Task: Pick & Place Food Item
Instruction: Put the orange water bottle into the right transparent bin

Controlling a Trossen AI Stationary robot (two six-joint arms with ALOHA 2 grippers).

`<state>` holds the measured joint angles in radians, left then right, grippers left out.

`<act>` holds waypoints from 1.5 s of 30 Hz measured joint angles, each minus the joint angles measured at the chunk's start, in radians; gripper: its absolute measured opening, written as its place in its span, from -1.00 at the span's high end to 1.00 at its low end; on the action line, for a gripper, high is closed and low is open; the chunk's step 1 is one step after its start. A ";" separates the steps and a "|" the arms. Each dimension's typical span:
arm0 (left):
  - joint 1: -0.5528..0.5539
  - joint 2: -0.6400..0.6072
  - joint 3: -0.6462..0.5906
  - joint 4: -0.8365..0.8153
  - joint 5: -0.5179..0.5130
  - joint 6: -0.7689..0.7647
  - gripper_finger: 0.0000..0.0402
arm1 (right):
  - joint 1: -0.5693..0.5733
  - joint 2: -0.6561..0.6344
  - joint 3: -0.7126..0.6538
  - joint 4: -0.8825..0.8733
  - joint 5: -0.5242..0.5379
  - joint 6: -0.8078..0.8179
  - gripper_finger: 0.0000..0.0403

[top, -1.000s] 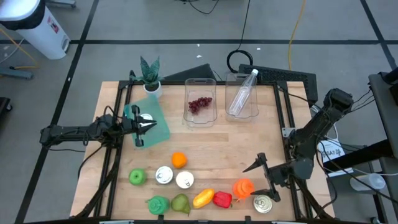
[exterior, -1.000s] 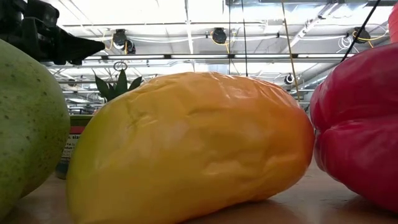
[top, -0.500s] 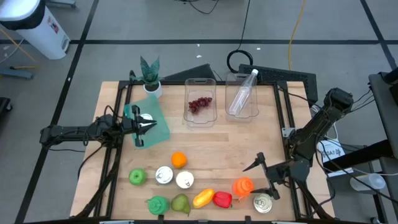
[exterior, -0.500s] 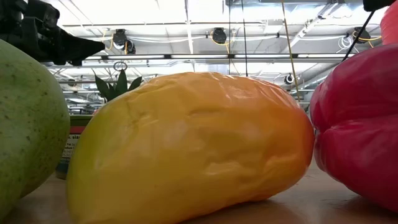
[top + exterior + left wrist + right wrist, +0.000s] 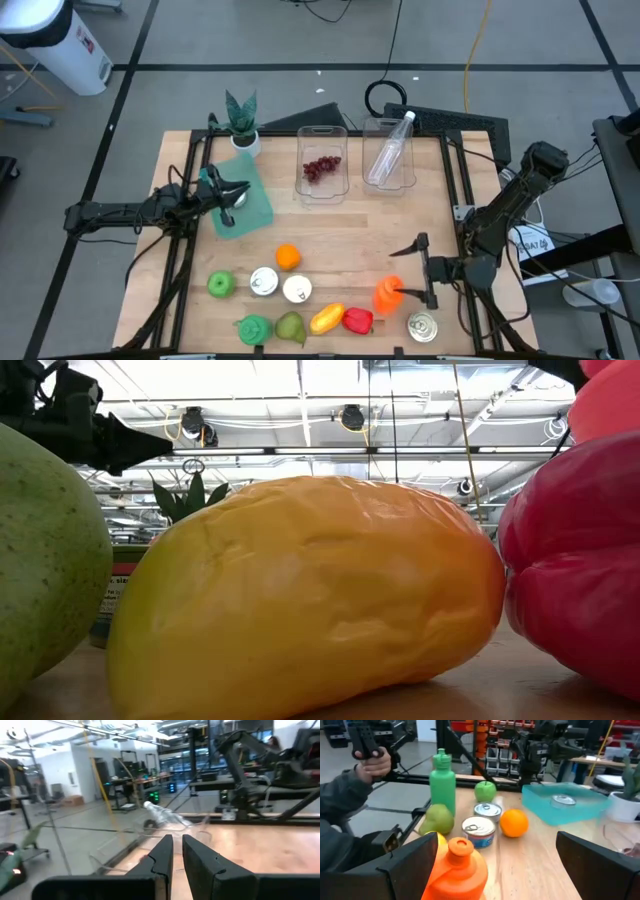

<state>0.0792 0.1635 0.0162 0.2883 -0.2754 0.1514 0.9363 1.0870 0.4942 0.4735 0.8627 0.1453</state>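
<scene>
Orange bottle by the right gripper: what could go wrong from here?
1. The right gripper is open near the orange bottle. If it closes off-centre, the bottle may tip onto the red pepper or the can close by.
2. Carrying it across, the arm could brush the orange.
3. The left gripper, shut, hovers above the teal tray, so both arms could crowd there.

Grapes (image 5: 321, 167) in bin (image 5: 322, 190), bottle (image 5: 391, 147) in bin (image 5: 376, 186) beside it
</scene>
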 joint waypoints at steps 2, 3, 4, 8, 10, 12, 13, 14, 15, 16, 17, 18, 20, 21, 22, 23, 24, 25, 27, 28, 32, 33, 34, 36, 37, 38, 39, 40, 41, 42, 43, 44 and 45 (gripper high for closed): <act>0.000 0.000 0.000 0.001 -0.012 0.031 0.75 | -0.011 0.000 0.000 0.042 -0.001 -0.027 -0.95; 0.000 0.000 0.000 0.001 -0.013 0.040 0.75 | -0.017 0.000 0.000 0.067 -0.002 -0.036 -0.95; 0.000 0.000 0.000 0.001 -0.014 0.047 0.75 | -0.021 -0.001 0.000 0.082 -0.002 -0.042 -0.95; 0.000 0.000 0.000 0.000 -0.013 0.029 0.75 | -0.026 -0.001 0.000 0.083 -0.003 -0.035 -0.95; 0.000 0.000 0.000 -0.007 -0.013 0.001 0.75 | -0.026 -0.001 0.000 0.072 -0.032 -0.016 -0.95; 0.000 0.000 0.000 -0.018 -0.007 -0.018 0.75 | -0.026 -0.001 0.000 0.056 -0.092 0.015 -0.95; 0.000 0.000 0.000 -0.026 0.003 -0.023 0.75 | -0.026 -0.001 0.000 0.049 -0.117 0.029 -0.95; 0.000 0.000 0.000 -0.031 0.016 -0.023 0.75 | -0.025 -0.001 0.000 0.043 -0.134 0.044 -0.95; 0.000 0.000 0.000 -0.032 0.025 -0.023 0.75 | -0.024 -0.001 0.000 0.038 -0.142 0.055 -0.95; 0.000 0.000 0.000 -0.032 0.036 -0.024 0.75 | -0.024 -0.001 0.000 0.037 -0.157 0.062 -0.95; 0.000 0.000 0.000 -0.032 0.046 -0.023 0.75 | -0.024 -0.001 0.000 0.038 -0.159 0.065 -0.95; 0.000 0.000 0.000 -0.032 0.051 -0.017 0.75 | -0.025 -0.001 -0.001 0.038 -0.158 0.070 -0.95; 0.000 0.000 0.000 -0.030 0.057 -0.003 0.75 | -0.025 -0.001 -0.001 0.039 -0.158 0.079 -0.95; 0.000 0.000 0.000 -0.030 0.057 0.002 0.75 | -0.025 -0.001 -0.001 0.041 -0.158 0.078 -0.95; 0.000 0.000 0.000 -0.030 0.057 0.005 0.75 | -0.025 0.000 -0.001 0.047 -0.159 0.076 -0.95; 0.000 0.000 0.000 -0.030 0.057 0.009 0.75 | -0.025 0.000 -0.001 0.058 -0.163 0.069 -0.95; 0.000 0.000 0.000 -0.030 0.057 0.012 0.75 | -0.024 -0.002 -0.001 0.069 -0.186 0.056 -0.95; 0.000 0.000 0.000 -0.030 0.057 0.012 0.75 | -0.022 -0.007 -0.001 0.079 -0.224 0.044 -0.95; 0.000 0.000 0.000 -0.030 0.057 0.010 0.75 | -0.017 -0.024 -0.001 0.102 -0.321 0.020 -0.95; 0.000 0.000 0.000 -0.030 0.057 0.006 0.75 | -0.014 -0.038 -0.001 0.107 -0.359 0.016 -0.95; 0.000 0.000 0.000 -0.031 0.058 0.004 0.75 | 0.021 -0.106 -0.001 0.031 -0.390 0.028 -0.95; 0.000 0.000 0.000 -0.031 0.058 0.004 0.75 | 0.031 -0.122 -0.001 -0.010 -0.386 0.039 -0.95; 0.000 0.000 0.000 -0.031 0.058 0.003 0.75 | 0.041 -0.134 -0.001 -0.049 -0.377 0.054 -0.95; 0.000 0.000 0.000 -0.031 0.059 0.003 0.75 | 0.060 -0.148 -0.001 -0.132 -0.333 0.093 -0.95; 0.000 0.000 0.000 -0.031 0.059 0.003 0.75 | 0.066 -0.148 -0.001 -0.165 -0.312 0.107 -0.95; 0.000 0.000 0.000 -0.031 0.059 0.003 0.75 | 0.069 -0.143 -0.001 -0.196 -0.299 0.121 -0.95; 0.000 0.000 0.000 -0.031 0.059 0.002 0.75 | 0.070 -0.133 -0.001 -0.216 -0.288 0.137 -0.95; 0.000 0.000 0.000 -0.031 0.059 0.002 0.75 | 0.070 -0.121 -0.001 -0.221 -0.287 0.151 -0.95; 0.000 0.000 0.000 -0.031 0.059 0.001 0.75 | 0.068 -0.108 -0.001 -0.214 -0.287 0.156 -0.95; 0.000 0.000 0.000 -0.031 0.060 0.000 0.75 | 0.066 -0.097 -0.001 -0.200 -0.287 0.155 -0.95; 0.000 0.000 0.000 -0.031 0.060 0.000 0.75 | 0.065 -0.087 -0.001 -0.183 -0.287 0.151 -0.95; 0.000 0.000 0.000 -0.031 0.061 0.000 0.75 | 0.065 -0.077 -0.001 -0.167 -0.287 0.145 -0.95; 0.000 0.000 0.000 -0.031 0.061 0.000 0.75 | 0.065 -0.068 -0.001 -0.157 -0.287 0.138 -0.95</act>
<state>0.0792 0.1632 0.0159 0.2573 -0.2144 0.1516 1.0008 1.0191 0.4931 0.3167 0.5758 0.2831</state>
